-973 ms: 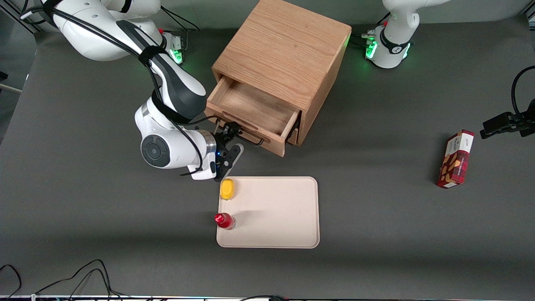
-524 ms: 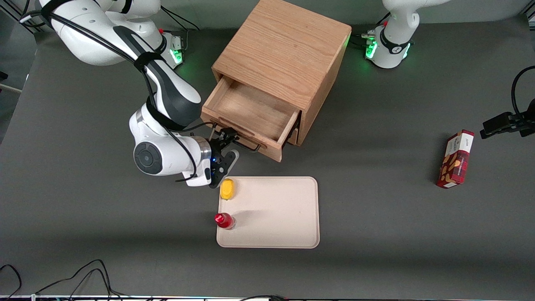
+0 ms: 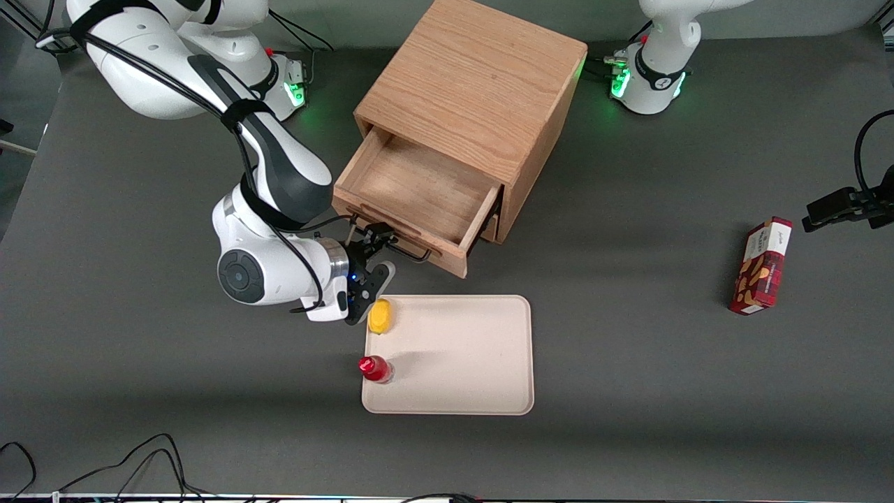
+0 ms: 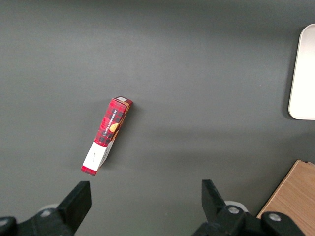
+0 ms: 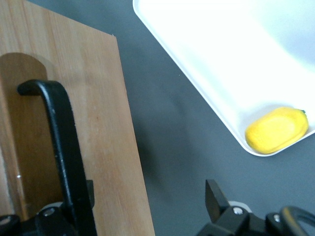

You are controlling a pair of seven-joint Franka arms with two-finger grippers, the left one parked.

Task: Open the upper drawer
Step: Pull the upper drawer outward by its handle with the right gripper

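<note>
The light oak cabinet (image 3: 475, 91) has its upper drawer (image 3: 412, 185) pulled well out, its wooden inside bare. The long black wire handle (image 3: 411, 250) runs along the drawer front, which faces the front camera. My right gripper (image 3: 374, 255) is open at the handle's end toward the working arm. One finger (image 3: 378, 233) sits against the handle and the other (image 3: 380, 274) is nearer the camera. In the right wrist view the handle (image 5: 61, 137) crosses the drawer front (image 5: 103, 123) beside one finger (image 5: 88, 194) of the gripper (image 5: 150, 192). The bottom drawer is mostly hidden beneath.
A beige tray (image 3: 482, 356) lies just nearer the camera than the drawer, with a yellow fruit (image 3: 380, 316) and a red bottle (image 3: 374, 368) at its edge. The fruit (image 5: 276, 130) is close to the gripper. A red box (image 3: 761, 265) lies toward the parked arm's end.
The upper drawer has slid farther out of the cabinet toward the front camera, and my right gripper has moved with its handle, closer to the tray.
</note>
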